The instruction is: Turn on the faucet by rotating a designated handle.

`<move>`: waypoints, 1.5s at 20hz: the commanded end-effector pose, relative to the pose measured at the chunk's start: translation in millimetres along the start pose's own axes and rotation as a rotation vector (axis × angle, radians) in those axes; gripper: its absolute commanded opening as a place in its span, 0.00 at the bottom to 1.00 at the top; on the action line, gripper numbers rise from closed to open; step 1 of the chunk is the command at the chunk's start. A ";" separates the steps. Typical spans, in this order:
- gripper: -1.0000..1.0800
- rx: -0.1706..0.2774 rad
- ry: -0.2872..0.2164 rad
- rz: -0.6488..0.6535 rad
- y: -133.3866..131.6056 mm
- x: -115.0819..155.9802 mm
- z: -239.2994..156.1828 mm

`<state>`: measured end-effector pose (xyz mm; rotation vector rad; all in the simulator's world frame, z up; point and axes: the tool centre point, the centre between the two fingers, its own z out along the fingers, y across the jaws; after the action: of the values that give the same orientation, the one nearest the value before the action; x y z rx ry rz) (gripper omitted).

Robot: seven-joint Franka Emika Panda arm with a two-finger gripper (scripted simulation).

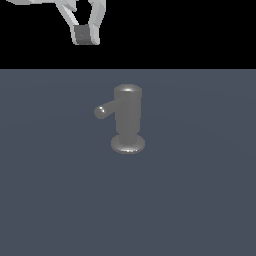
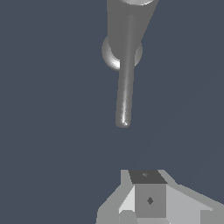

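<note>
The faucet [image 1: 128, 117] is a dull-grey upright cylinder with a rounded top, standing on a flared round base in the middle of the floor. Its handle [image 1: 104, 110], a thin rod with a rounded tip, sticks out from the upper body toward the exterior view's left. My gripper [image 1: 86, 36] hangs high above and to the exterior view's left of the faucet, well apart from it; its fingers meet at the tips and hold nothing. In the wrist view the faucet body [image 2: 127, 22] and the handle [image 2: 124, 96] lie ahead of the gripper [image 2: 146, 188], with a clear gap between them.
A flat dark blue-grey floor [image 1: 200, 200] spreads around the faucet. Behind it the background is black.
</note>
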<state>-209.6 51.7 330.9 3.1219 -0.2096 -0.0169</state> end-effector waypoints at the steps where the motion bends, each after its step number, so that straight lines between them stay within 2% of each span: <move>1: 0.00 0.003 0.002 0.016 -8.9 6.3 18.8; 8: 0.00 0.010 0.005 0.054 -31.3 24.6 65.3; 15: 0.00 0.014 0.008 0.078 -45.6 38.1 95.0; 28: 0.00 0.015 0.008 0.089 -51.7 44.8 108.0; 30: 0.00 0.015 0.008 0.089 -41.6 45.6 108.1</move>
<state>-159.8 91.1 221.8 3.1237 -0.3473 -0.0012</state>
